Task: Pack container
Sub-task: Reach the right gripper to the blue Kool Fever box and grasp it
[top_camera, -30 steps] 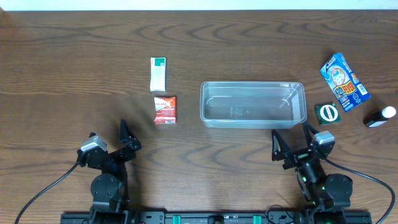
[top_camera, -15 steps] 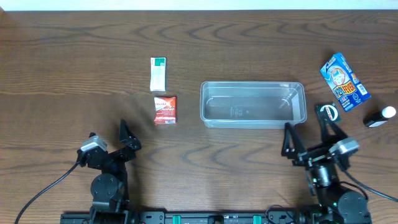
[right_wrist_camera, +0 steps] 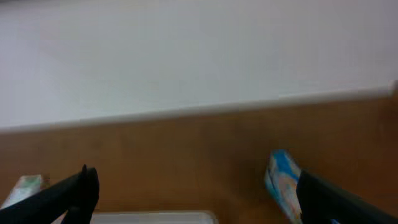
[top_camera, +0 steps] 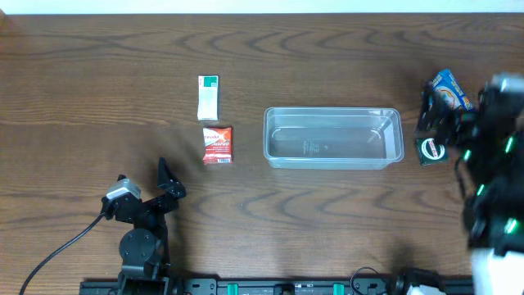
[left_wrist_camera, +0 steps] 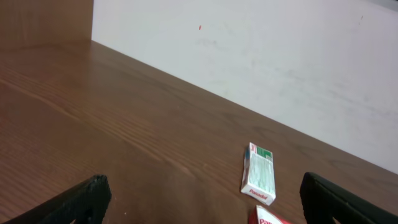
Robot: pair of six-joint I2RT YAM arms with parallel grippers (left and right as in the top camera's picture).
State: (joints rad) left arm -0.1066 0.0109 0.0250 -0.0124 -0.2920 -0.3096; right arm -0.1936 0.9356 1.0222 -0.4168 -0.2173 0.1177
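The clear container (top_camera: 332,110) stands right of centre and holds nothing; its rim shows at the bottom of the right wrist view (right_wrist_camera: 155,217). My left gripper (top_camera: 168,185) is open and empty at the near left. It faces a white-and-green packet (top_camera: 209,97) and a red packet (top_camera: 218,144), which also show in the left wrist view as the white-and-green one (left_wrist_camera: 259,173) and the red one (left_wrist_camera: 270,216). My right gripper (top_camera: 452,115) is blurred, raised by the container's right end, open and empty (right_wrist_camera: 199,199). It is near a blue packet (top_camera: 446,87) (right_wrist_camera: 283,183).
A small dark packet with a green round label (top_camera: 431,151) lies just right of the container. The right arm (top_camera: 491,164) covers the far right of the table. A white wall runs along the table's back edge (left_wrist_camera: 249,62).
The right arm has swung away from the near edge, up and to the right, and now hangs blurred over the right-side items. The left arm has not moved.
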